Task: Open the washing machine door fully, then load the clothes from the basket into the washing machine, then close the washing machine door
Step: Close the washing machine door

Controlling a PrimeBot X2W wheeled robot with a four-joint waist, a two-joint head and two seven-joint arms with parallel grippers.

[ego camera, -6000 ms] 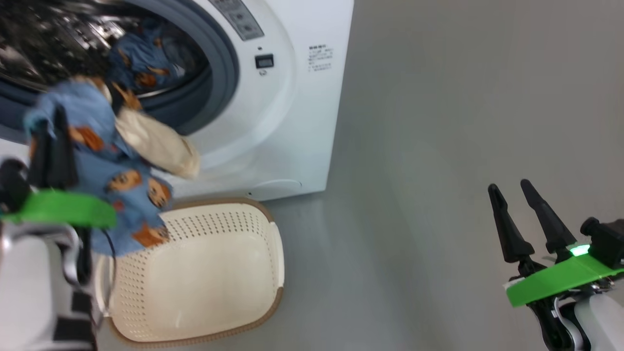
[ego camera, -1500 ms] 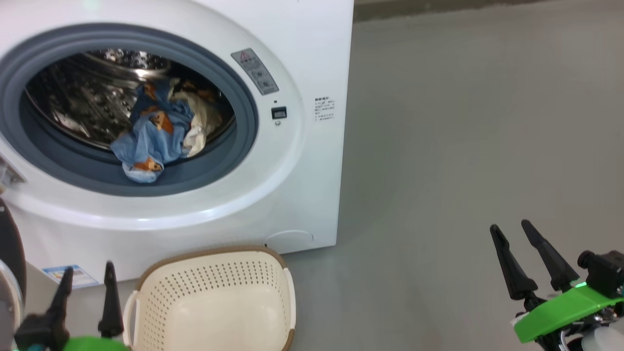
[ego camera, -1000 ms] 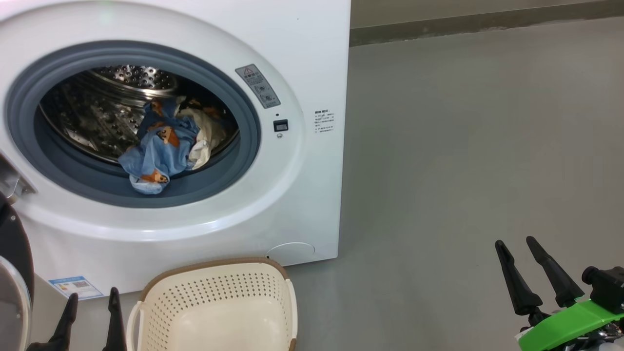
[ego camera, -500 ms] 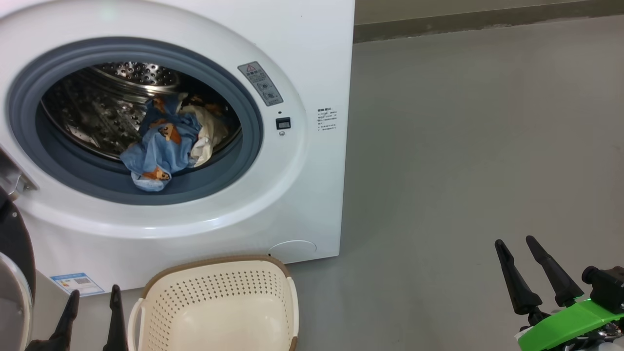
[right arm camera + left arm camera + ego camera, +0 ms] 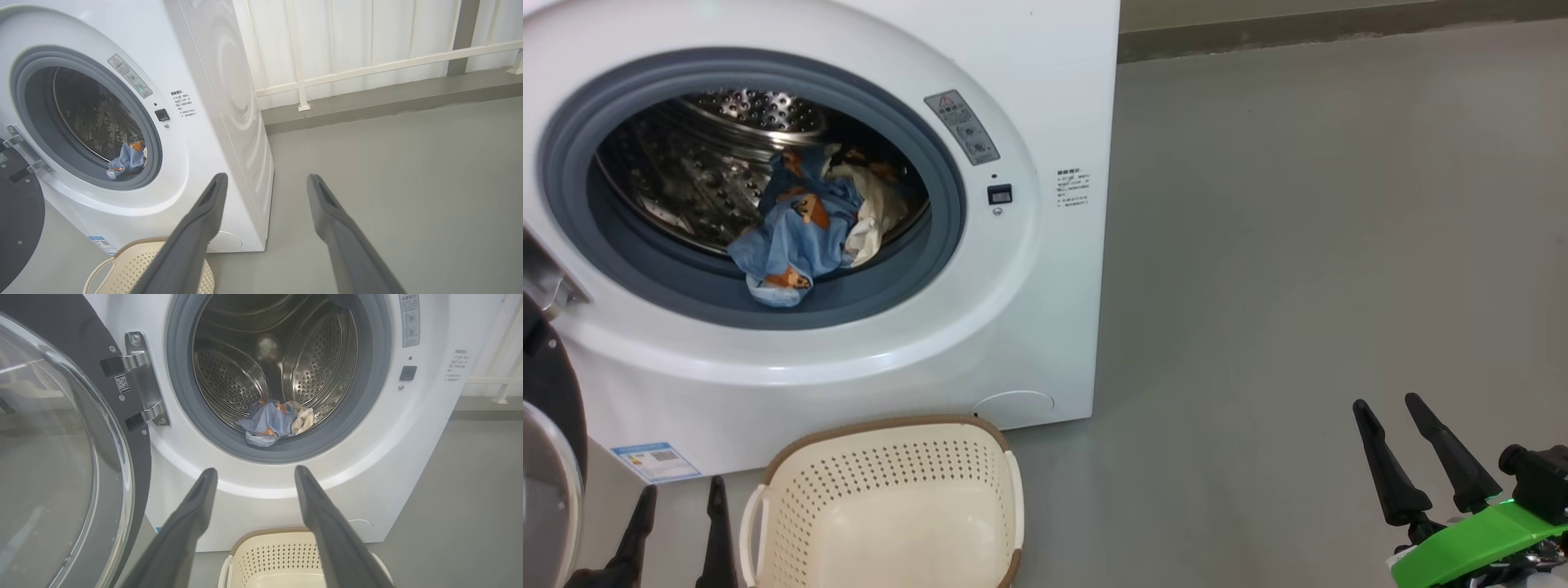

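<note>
Head view: clothes (image 5: 796, 233) are lying inside washing machine (image 5: 1029, 310); left gripper (image 5: 682, 488) and right gripper (image 5: 1387, 403) are hanging spread.

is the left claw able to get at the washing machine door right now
Likely yes: the washing machine door stands open just beside the open left claw, with nothing between them.

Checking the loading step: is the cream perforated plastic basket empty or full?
Empty where visible: the cream perforated basket shows a bare floor in the head view; the light blue printed clothes lie in the steel drum.
</note>
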